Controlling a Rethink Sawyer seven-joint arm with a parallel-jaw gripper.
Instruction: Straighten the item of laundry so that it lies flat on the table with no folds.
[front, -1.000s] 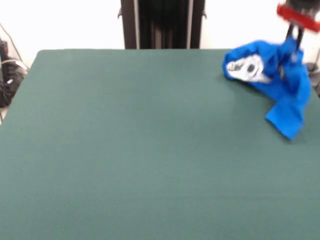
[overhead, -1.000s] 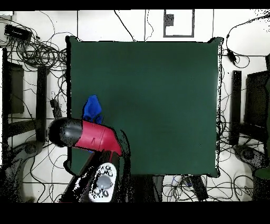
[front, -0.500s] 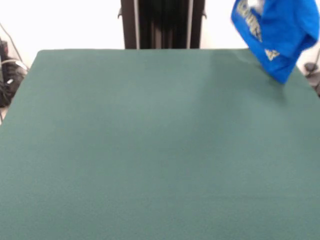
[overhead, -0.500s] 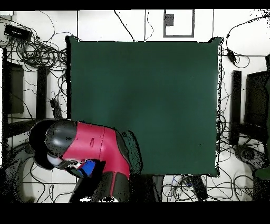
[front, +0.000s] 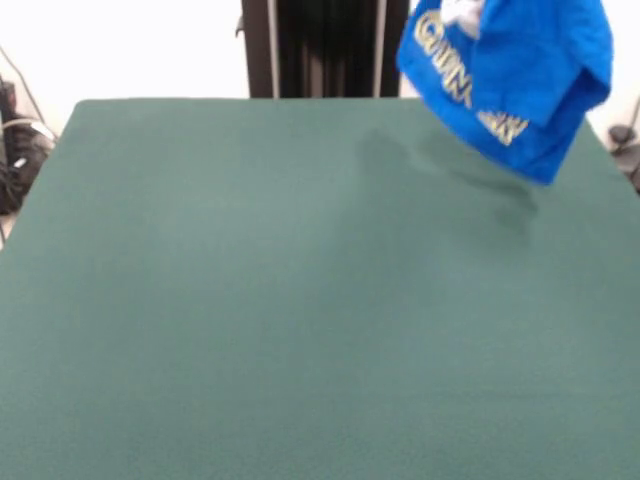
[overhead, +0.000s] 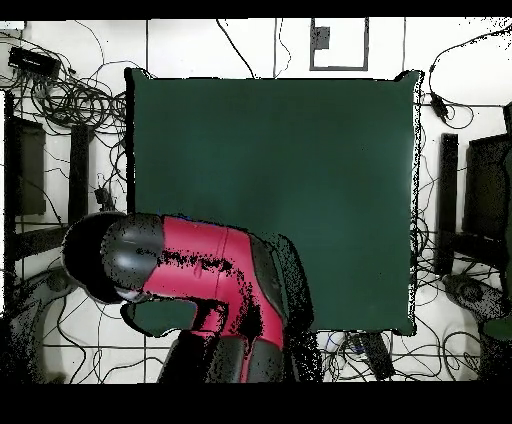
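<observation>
Crumpled soft blue garment (front: 515, 80) above smooth green table (front: 280, 300)

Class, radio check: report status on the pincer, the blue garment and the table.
Pincer out of view in both pictures. Blue garment hangs bunched in the air above the table, not flat, lettering showing. Red arm covers that corner from overhead.

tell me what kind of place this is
Most likely a robotics lab test rig: a red and black robot arm over a green cloth-covered table, tangled cables on the floor around it, and a blue garment hanging above the table.
</observation>
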